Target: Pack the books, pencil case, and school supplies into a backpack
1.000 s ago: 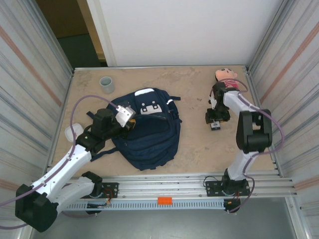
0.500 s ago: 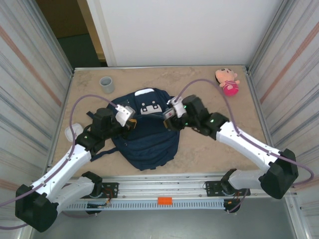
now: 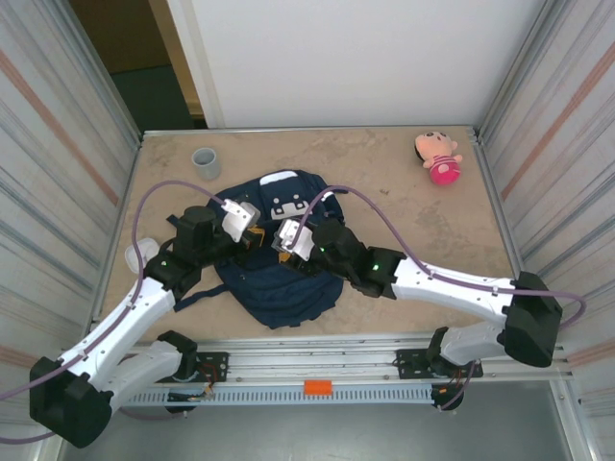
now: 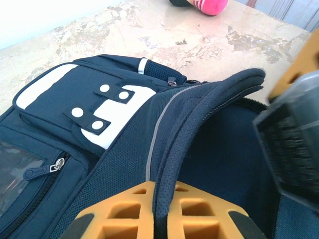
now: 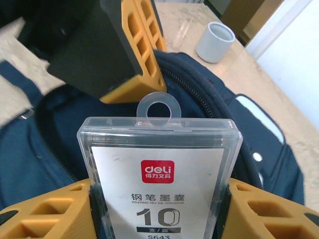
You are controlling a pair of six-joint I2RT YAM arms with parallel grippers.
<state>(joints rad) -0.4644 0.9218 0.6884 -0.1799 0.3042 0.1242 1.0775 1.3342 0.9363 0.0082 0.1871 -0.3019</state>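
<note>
Two orange lattice fingers [image 5: 45,211] of the right gripper [image 5: 159,219] press against the long edges of a small clear plastic packet [image 5: 158,149], one at 9 o'clock and one at 3 o'clock. The jaws stand just as far apart as the packet is wide and clamp it. We read a white label inside the clear shell, with a red square logo, black characters and a large "10". A round hanging loop sits on the short edge. In the right wrist view its long axis runs from 6 to 12 o'clock. The loop end is at 12, away from the wrist, over the open mouth of the large navy blue fabric backpack [image 5: 209,84].

We see the left gripper [image 4: 159,211] with its jaws almost together, pinching the padded rim of that opening, which rises toward 1 o'clock. From above, the right gripper sits at 3 o'clock of the left one, over the backpack. A grey cup [image 3: 206,163] stands at 11 o'clock on the beige mottled table [image 3: 384,192].
</note>
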